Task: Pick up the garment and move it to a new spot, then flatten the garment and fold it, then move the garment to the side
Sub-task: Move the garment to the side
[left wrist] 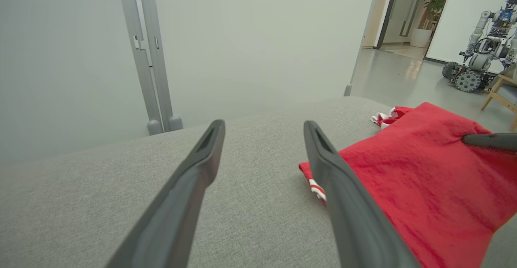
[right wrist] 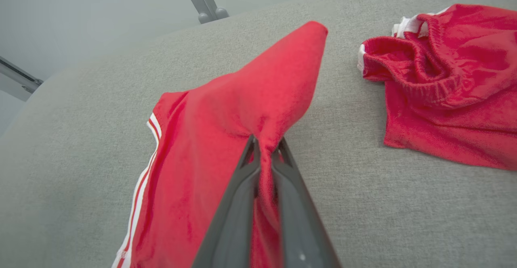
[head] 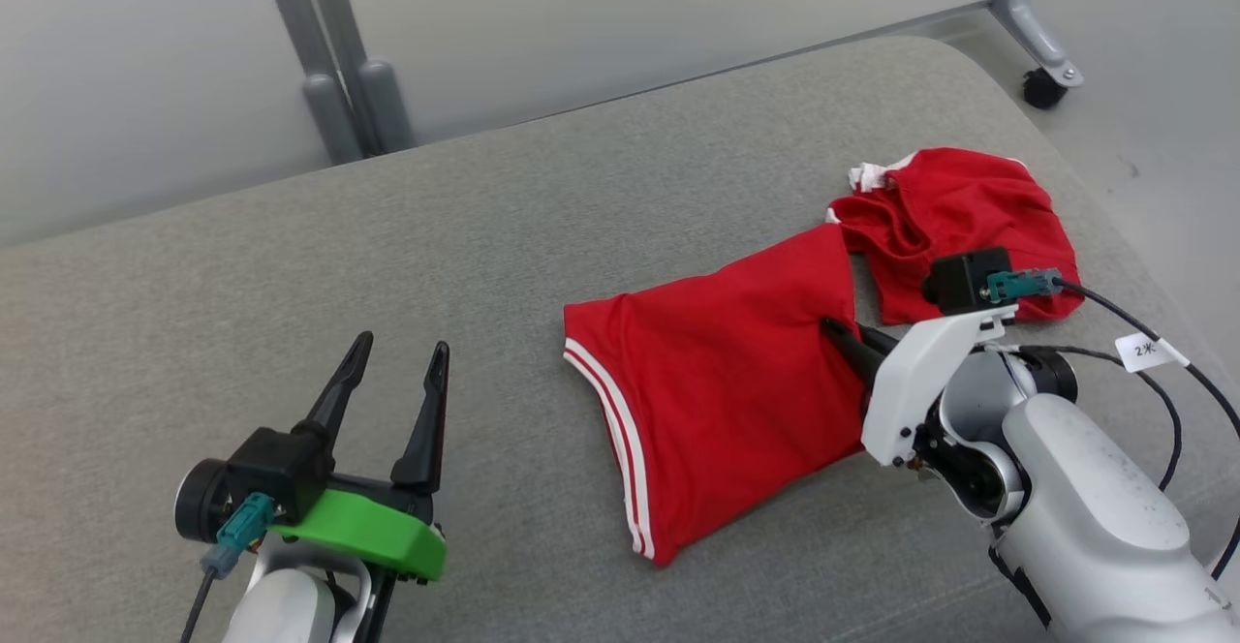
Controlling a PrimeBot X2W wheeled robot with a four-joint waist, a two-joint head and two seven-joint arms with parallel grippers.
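Pick-up step: our right hand (right wrist: 266, 143) pinched shut on fold of garment (head: 717, 382), tented above cushion (head: 484, 236), right of centre. Left hand (head: 402, 343) spread wide, empty. Next we need clean lift, carry elsewhere.

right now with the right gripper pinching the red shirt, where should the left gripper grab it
Take the striped hem at the corner nearest the left gripper, coming in low from the robot's left. That edge lies flat on the grey cushion facing the open fingers, opposite where the right gripper is shut on the shirt, so pulling would likely spread it.
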